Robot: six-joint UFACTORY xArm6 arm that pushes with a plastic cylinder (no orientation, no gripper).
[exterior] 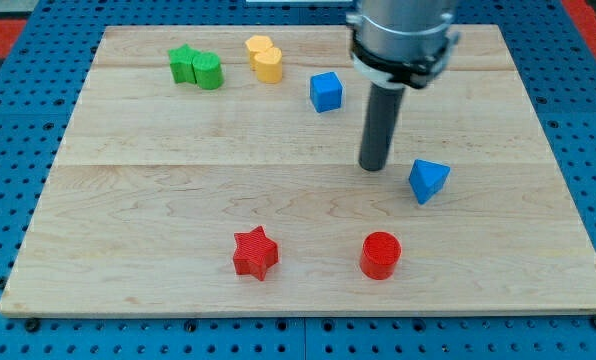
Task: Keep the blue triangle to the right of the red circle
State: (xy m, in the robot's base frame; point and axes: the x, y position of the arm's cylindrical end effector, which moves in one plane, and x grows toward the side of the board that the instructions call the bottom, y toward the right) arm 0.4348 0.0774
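Note:
The blue triangle [428,181] lies on the wooden board right of centre. The red circle [381,255] lies below it and a little to its left, near the board's bottom edge. My tip [374,166] rests on the board just left of the blue triangle, a small gap apart, and above the red circle. The rod hangs from the grey arm head [401,40] at the view's top.
A red star [255,253] lies left of the red circle. A blue cube [326,92] sits up and left of my tip. Two yellow blocks [264,58] and two green blocks [196,68] lie near the board's top left. The board [128,200] sits on a blue perforated table.

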